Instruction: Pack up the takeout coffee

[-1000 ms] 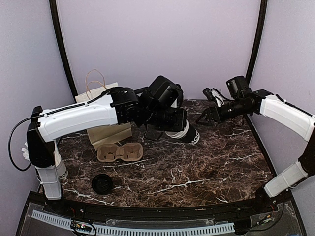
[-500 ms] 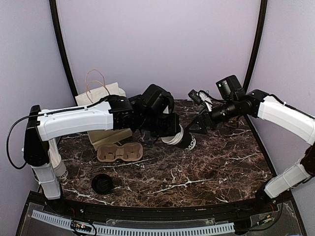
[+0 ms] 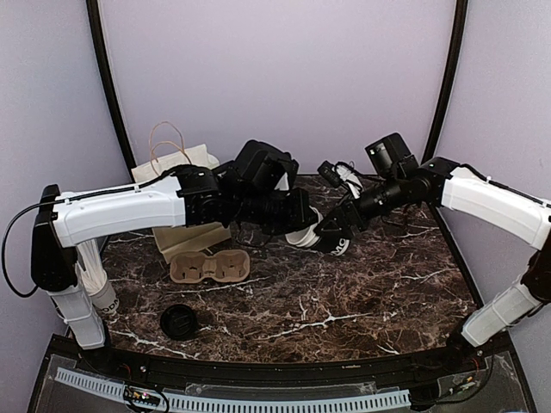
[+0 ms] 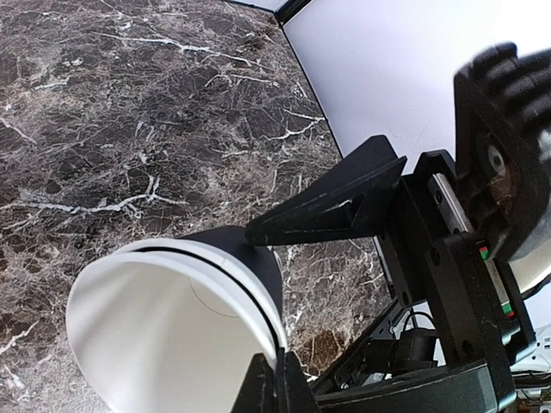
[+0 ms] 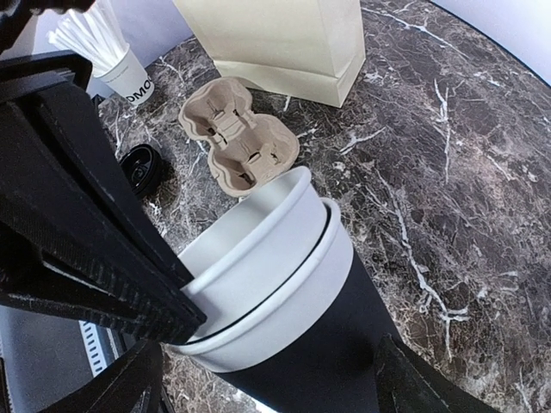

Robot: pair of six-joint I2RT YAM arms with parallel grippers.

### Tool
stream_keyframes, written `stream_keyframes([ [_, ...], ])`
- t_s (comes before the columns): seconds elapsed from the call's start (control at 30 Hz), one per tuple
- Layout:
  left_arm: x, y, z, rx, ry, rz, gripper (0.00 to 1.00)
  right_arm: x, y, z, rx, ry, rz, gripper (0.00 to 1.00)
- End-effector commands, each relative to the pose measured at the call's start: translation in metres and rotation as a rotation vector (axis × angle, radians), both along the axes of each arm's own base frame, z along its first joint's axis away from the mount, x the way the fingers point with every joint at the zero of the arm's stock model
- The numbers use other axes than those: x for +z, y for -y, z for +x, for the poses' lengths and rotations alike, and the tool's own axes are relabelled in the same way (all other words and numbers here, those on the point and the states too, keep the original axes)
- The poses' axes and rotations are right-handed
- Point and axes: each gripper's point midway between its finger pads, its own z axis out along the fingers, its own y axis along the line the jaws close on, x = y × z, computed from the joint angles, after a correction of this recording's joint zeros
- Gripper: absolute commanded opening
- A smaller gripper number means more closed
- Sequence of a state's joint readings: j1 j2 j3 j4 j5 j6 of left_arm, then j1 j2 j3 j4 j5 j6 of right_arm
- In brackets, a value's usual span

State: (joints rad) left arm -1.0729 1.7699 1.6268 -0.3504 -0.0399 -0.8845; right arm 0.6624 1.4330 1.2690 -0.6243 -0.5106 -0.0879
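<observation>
Black paper outside and white inside, the cup [image 3: 331,242] hangs tilted over the back middle of the marble table [image 3: 362,301]. Its open mouth points toward the left arm and its printed base toward the right. The right wrist view shows two white rims, one nested inside the other, so a second cup sits in the first [image 5: 284,284]. The mouth is bare.

The left gripper [image 3: 298,228] is clamped on the cup's rim. In its own camera the two fingers [image 4: 274,385] meet tight on the lip, one inside and one outside, with the white interior [image 4: 164,327] filling the lower frame.

The right gripper [image 3: 336,231] is spread wide and straddles the cup's black wall just below the rims. Its fingers [image 5: 133,383] stand on either side of the wall. One is apart from the wall with marble showing between, and the other lies close along it. Whether that one actually touches, I cannot tell. From the left wrist, one right finger [image 4: 331,206] slants across just beside the cup's outer wall.

Below on the table, toward the left, lies a cardboard cup carrier [image 3: 209,267]. A cream paper bag [image 3: 191,237] with handles stands behind it. A loose black lid [image 3: 179,320] lies nearer the front edge. A white cup of stirrers [image 5: 120,69] stands by the left arm's base.
</observation>
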Motion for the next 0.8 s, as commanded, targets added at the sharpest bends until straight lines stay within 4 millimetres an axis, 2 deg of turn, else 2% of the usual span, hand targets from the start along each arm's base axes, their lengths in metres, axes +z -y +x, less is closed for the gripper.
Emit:
stream_keyframes([
  [0.0, 0.029, -0.002, -0.001, -0.01, 0.021, -0.083, 0.0, 0.012, -0.009, 0.02, -0.067, 0.042, 0.017, 0.85],
  [0.17, 0.032, -0.002, -0.003, -0.014, 0.018, -0.09, 0.0, -0.021, 0.007, 0.048, -0.233, 0.039, -0.114, 0.84],
  [0.23, 0.033, -0.003, -0.004, -0.017, 0.019, -0.09, 0.0, -0.039, 0.023, 0.062, -0.314, 0.02, -0.172, 0.83],
  [0.33, 0.035, -0.006, -0.004, -0.014, 0.023, -0.089, 0.0, -0.07, 0.053, 0.079, -0.4, -0.101, -0.193, 0.79],
  [0.4, 0.036, -0.008, -0.005, -0.011, 0.024, -0.087, 0.0, -0.082, 0.064, 0.083, -0.414, -0.14, -0.199, 0.77],
  [0.5, 0.031, -0.009, -0.004, -0.009, 0.018, -0.079, 0.0, -0.076, 0.064, 0.081, -0.404, -0.131, -0.176, 0.77],
  [0.67, 0.022, -0.006, -0.004, -0.016, 0.006, -0.059, 0.0, -0.039, 0.045, 0.062, -0.289, -0.124, -0.029, 0.78],
  [0.77, 0.021, -0.006, -0.002, -0.016, 0.012, -0.039, 0.0, -0.022, 0.049, 0.058, -0.289, -0.078, -0.002, 0.79],
])
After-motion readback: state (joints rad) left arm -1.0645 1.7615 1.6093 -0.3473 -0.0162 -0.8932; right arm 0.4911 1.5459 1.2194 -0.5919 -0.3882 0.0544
